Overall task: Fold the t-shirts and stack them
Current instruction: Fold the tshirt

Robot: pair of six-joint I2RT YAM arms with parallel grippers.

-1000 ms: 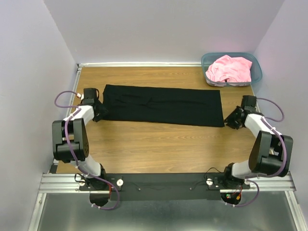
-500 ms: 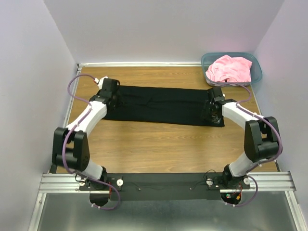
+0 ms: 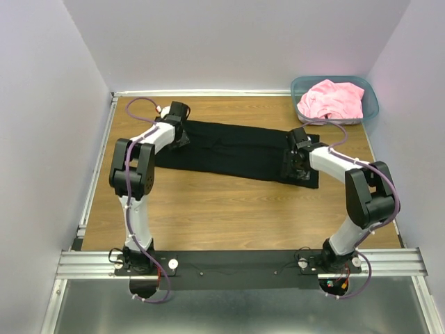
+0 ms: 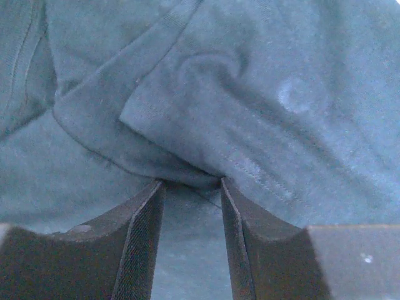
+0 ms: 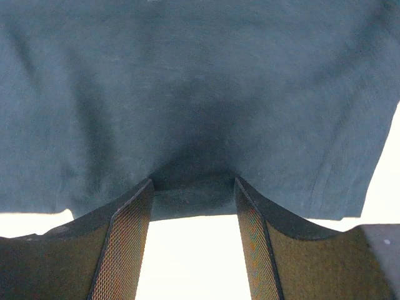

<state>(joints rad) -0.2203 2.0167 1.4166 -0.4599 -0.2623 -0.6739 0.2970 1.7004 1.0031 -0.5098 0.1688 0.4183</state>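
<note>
The black t-shirt (image 3: pixel 236 149) lies as a long folded strip across the wooden table (image 3: pixel 229 209). My left gripper (image 3: pixel 179 137) is down on its left end. In the left wrist view the left gripper (image 4: pixel 190 182) has its jaws apart, and a raised fold of black cloth (image 4: pixel 156 156) lies at their tips. My right gripper (image 3: pixel 293 167) is down on the shirt's right end. The right wrist view shows the right gripper (image 5: pixel 194 180) with its jaws apart, the black cloth's (image 5: pixel 187 81) edge lying between the tips. The pink t-shirt (image 3: pixel 332 99) lies crumpled in the teal bin (image 3: pixel 373 106).
The teal bin stands in the table's far right corner against the walls. Purple cables loop off both arms. A metal rail (image 3: pixel 236 261) carrying the arm bases runs along the near edge.
Both arms have swung from outside the shirt's ends in onto the black cloth. The shirt's right end has shifted slightly inward.
</note>
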